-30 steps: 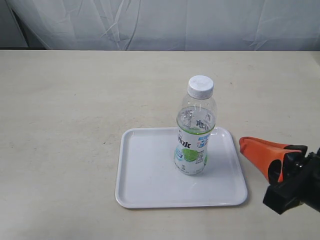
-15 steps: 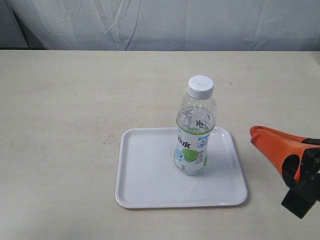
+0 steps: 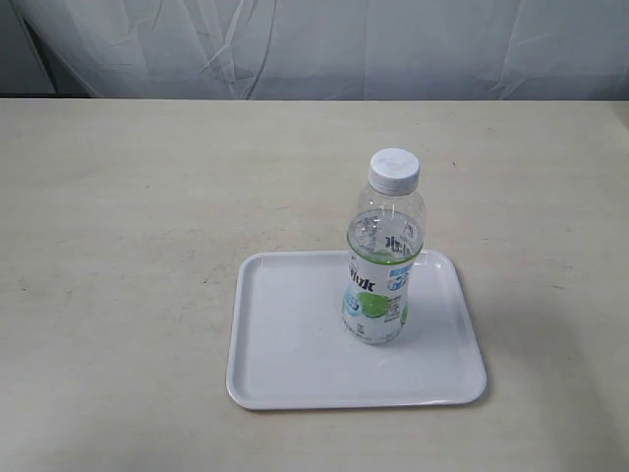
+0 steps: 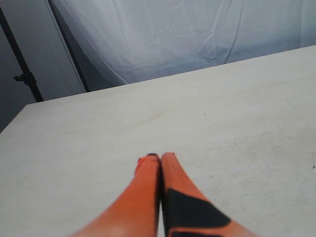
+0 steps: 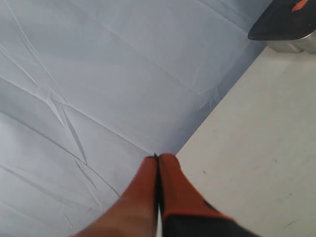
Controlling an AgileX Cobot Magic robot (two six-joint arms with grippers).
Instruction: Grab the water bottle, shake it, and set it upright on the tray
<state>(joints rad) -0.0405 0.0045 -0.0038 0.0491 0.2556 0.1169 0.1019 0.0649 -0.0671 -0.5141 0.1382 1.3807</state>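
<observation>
Right claw: gone from the exterior view, where a second ago it hung just beside the tray; its orange fingers are pressed together on nothing and point past the table edge toward the white backdrop.
Table: pale and flat, carrying the tray near its front middle.
Tray: lies flat, with the bottle in its right half, inside the raised rim.
Water bottle: upright on its base on the tray, label toward the camera, nothing gripping it. The placing looks finished, which would explain the retreat.
Left claw: clenched and empty over bare table, the tray out of its view; seemingly parked clear of the work.
Cap: white, screwed on; no spill shows.
</observation>
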